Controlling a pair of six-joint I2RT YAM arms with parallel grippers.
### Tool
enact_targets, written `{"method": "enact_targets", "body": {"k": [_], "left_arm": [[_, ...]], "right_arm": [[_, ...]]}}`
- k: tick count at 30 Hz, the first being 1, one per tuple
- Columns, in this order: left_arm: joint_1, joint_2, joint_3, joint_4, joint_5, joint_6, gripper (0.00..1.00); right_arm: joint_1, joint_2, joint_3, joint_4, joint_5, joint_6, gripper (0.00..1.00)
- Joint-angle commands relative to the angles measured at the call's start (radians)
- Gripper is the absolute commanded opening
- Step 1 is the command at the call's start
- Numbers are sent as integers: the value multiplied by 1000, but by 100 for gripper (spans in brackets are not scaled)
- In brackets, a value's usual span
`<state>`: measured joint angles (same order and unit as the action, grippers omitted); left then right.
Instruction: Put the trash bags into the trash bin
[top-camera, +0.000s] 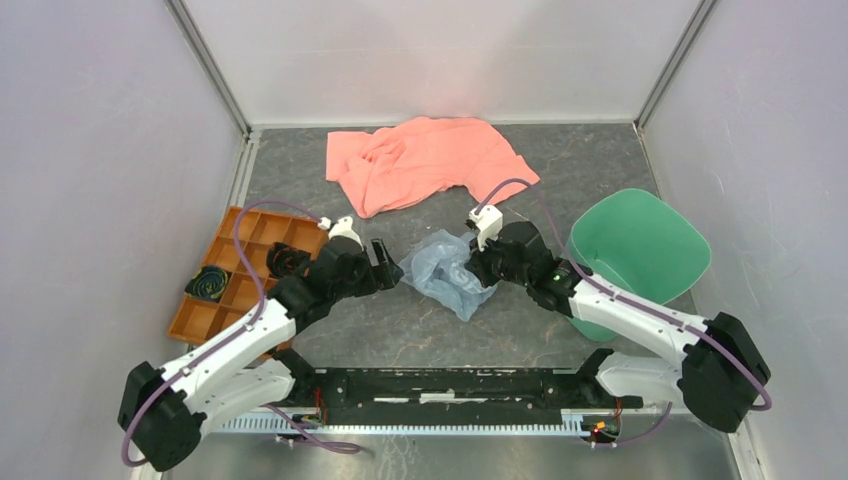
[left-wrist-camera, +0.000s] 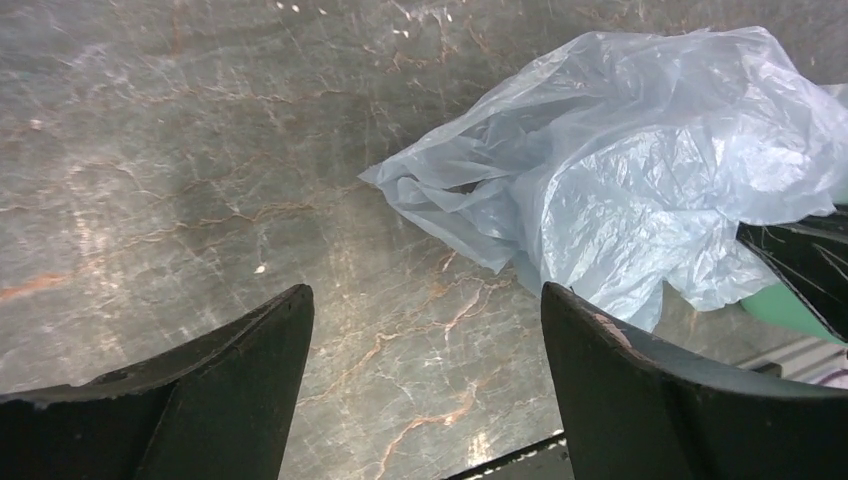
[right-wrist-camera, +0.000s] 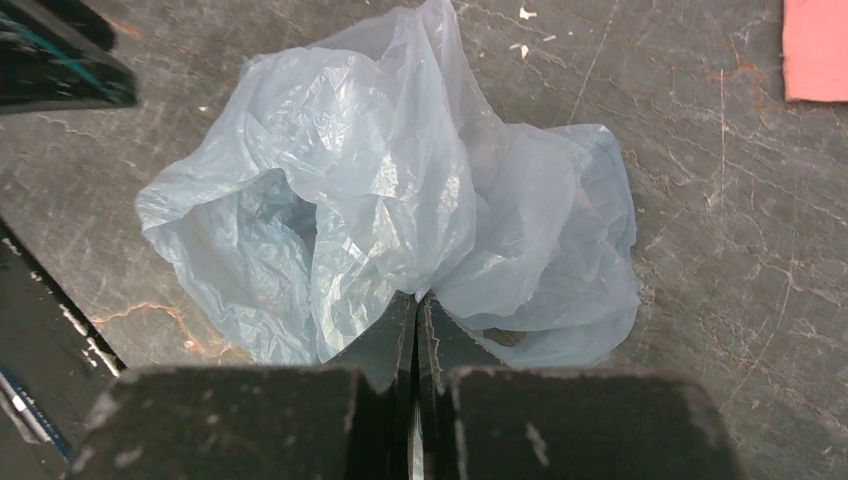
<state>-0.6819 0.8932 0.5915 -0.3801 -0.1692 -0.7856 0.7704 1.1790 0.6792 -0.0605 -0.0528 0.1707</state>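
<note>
The pale blue-grey trash bag (top-camera: 445, 272) lies crumpled on the dark marble table between my two grippers; it also shows in the left wrist view (left-wrist-camera: 640, 180) and the right wrist view (right-wrist-camera: 400, 200). My right gripper (top-camera: 481, 268) is shut, its fingertips (right-wrist-camera: 417, 300) pinching the bag's near edge. My left gripper (top-camera: 388, 265) is open and empty just left of the bag, its fingers (left-wrist-camera: 250, 370) apart over bare table. The green trash bin (top-camera: 640, 255) lies at the right, standing upright with its mouth facing up.
A salmon-pink cloth (top-camera: 425, 160) lies at the back centre. An orange compartmented tray (top-camera: 245, 270) with dark items sits at the left under my left arm. Walls enclose the table on three sides.
</note>
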Motion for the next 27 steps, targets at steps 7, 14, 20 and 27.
{"method": "enact_targets", "body": {"k": [7, 14, 20, 27], "left_arm": [[20, 27, -63, 568, 525, 65, 100], [21, 221, 80, 294, 429, 133, 78], [22, 178, 32, 200, 214, 130, 63], [31, 183, 46, 235, 185, 83, 94]], "right_arm": [[1, -92, 35, 105, -46, 56, 0], [2, -99, 57, 140, -87, 112, 0], [-1, -98, 107, 129, -44, 110, 1], [0, -37, 157, 148, -137, 131, 1]]}}
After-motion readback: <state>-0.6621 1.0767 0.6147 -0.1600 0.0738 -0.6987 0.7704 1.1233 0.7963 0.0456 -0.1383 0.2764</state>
